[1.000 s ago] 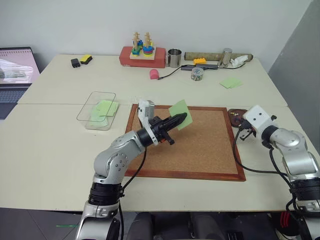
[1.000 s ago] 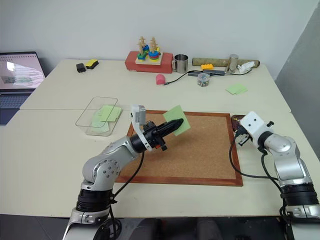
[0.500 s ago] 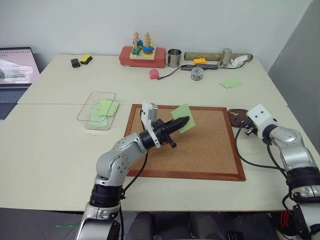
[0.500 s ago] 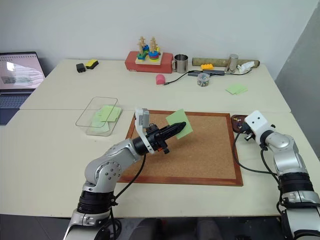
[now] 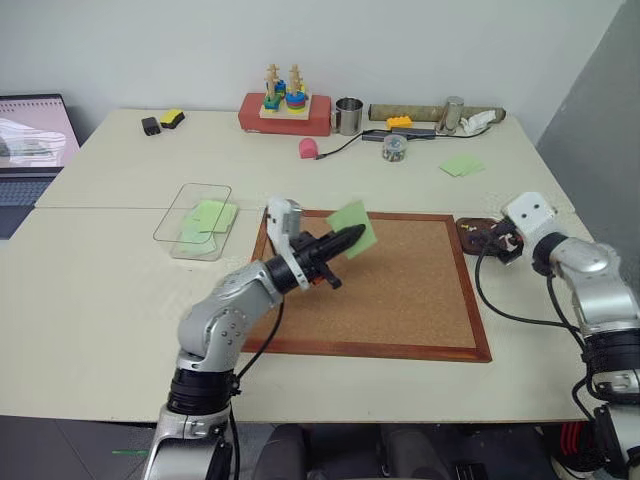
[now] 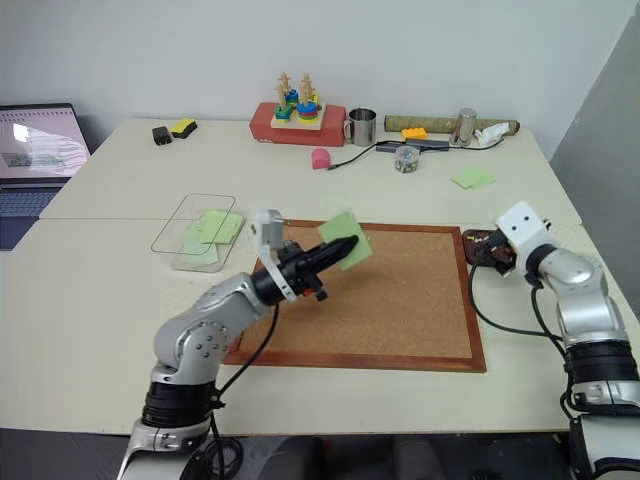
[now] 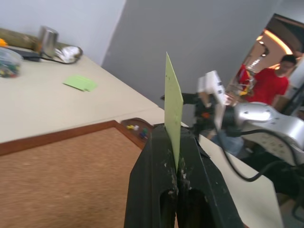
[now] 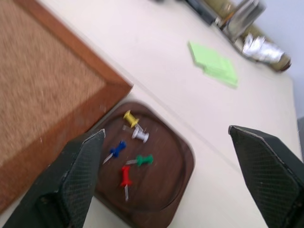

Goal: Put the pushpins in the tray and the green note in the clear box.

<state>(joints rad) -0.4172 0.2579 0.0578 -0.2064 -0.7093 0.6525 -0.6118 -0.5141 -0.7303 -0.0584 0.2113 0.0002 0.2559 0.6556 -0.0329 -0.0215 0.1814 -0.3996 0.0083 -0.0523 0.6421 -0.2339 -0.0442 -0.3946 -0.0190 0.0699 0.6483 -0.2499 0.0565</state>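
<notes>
The green note (image 5: 352,228) stands pinched in the shut left claw (image 5: 345,238) above the corkboard (image 5: 400,290); the right claw (image 8: 166,161), now spread wide and lifted, has left 5 pushpins (image 8: 130,152) in the tray (image 8: 175,180). Clear box (image 5: 190,222) awaits.

Right gripper (image 8: 166,175) lifted off the tray (image 8: 178,187), fingers (image 8: 78,180) now spread wide; left gripper (image 5: 345,239) still holds green note (image 5: 354,226) above the corkboard.
</notes>
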